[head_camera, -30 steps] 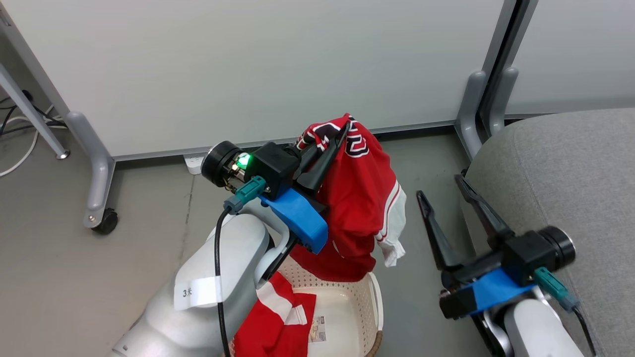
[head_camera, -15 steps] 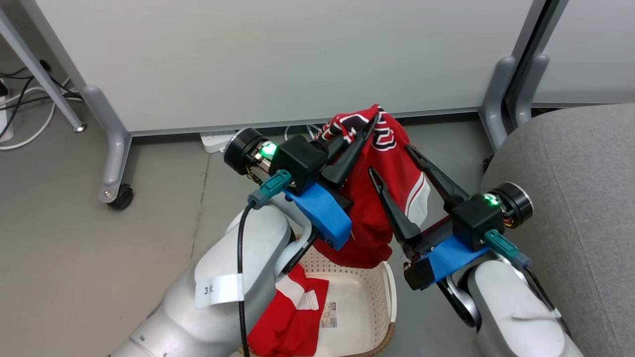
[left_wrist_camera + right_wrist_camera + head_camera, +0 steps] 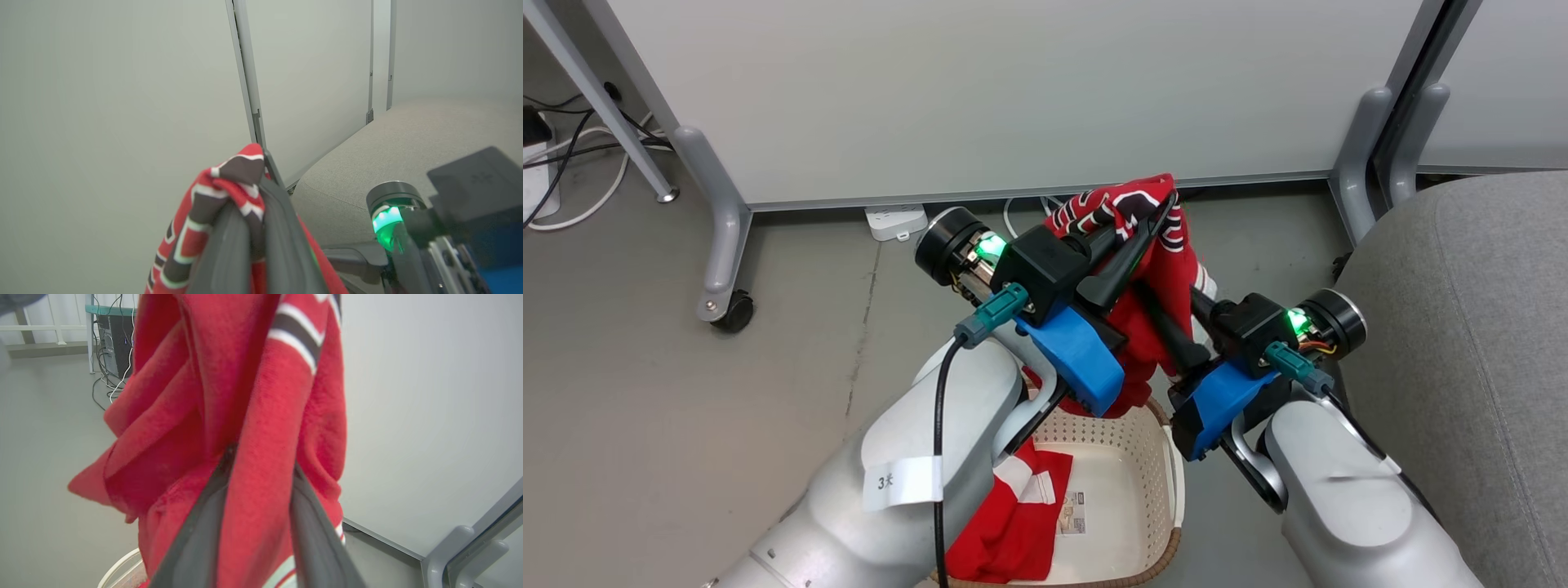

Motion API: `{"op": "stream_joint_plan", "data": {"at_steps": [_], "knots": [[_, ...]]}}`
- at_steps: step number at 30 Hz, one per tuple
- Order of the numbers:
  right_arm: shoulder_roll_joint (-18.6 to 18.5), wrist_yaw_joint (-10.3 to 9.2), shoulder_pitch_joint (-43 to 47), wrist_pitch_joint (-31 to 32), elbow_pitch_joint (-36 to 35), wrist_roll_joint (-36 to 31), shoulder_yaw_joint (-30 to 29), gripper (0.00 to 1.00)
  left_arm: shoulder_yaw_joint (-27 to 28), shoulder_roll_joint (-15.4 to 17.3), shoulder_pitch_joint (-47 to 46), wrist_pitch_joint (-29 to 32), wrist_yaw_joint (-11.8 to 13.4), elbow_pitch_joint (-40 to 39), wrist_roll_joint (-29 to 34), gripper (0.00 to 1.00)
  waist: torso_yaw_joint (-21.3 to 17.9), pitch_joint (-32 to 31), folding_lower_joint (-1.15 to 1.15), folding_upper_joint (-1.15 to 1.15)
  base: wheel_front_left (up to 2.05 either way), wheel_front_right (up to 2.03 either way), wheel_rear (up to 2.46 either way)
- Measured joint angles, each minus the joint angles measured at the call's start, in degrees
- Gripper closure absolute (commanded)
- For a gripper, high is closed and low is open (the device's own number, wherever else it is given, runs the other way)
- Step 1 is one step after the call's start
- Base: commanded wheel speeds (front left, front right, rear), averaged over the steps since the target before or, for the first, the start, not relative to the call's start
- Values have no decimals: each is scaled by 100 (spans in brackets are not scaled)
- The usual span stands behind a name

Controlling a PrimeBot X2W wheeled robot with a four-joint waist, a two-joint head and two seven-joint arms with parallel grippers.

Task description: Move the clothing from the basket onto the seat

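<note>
A red jersey (image 3: 1176, 255) with white-black lettering hangs above the basket (image 3: 1174, 474), pinched at its top by my left gripper (image 3: 1164, 208), which is shut on it. My right gripper (image 3: 1168, 296) reaches in from the right, lower down, and is closing on a fold of the same jersey. The right wrist view has that fold of the jersey (image 3: 229, 375) filling the space between the right gripper (image 3: 257, 465) fingers. A second red piece with white stripes (image 3: 1005, 523) lies in the cream perforated basket. The grey seat (image 3: 1462, 327) stands at the right.
White partition panels on grey legs (image 3: 723, 245) with a caster stand behind the basket. A power strip (image 3: 894, 222) and cables (image 3: 572, 163) lie on the grey floor at the back left. A computer tower (image 3: 116, 343) stands farther off.
My right gripper has come over from beside the seat to the hanging jersey and its jaws have narrowed onto the cloth. The left gripper still holds the jersey. The head camera has shifted.
</note>
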Motion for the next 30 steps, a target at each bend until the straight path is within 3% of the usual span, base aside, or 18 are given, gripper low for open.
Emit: {"op": "stream_joint_plan", "data": {"at_steps": [25, 26, 27, 30], "knots": [[42, 0, -46, 1, -201, 174, -121, 100, 27, -14, 6, -7, 0, 41, 37, 100, -98, -6, 0, 0, 0, 0, 0], [37, 0, -41, 1, -222, 179, -144, 100, 37, -14, 6, -7, 0, 56, 40, 56, -107, 4, 0, 0, 0, 0, 0], [32, 0, -30, 2, -242, 194, -181, 100, 44, -13, 6, -7, 0, 77, 54, 0, -116, 12, 0, 0, 0, 0, 0], [2, 0, -18, 1, -300, 205, -343, 100, 62, -14, 7, -7, 0, 93, 80, 0, -143, 40, 0, 0, 0, 0, 0]]}}
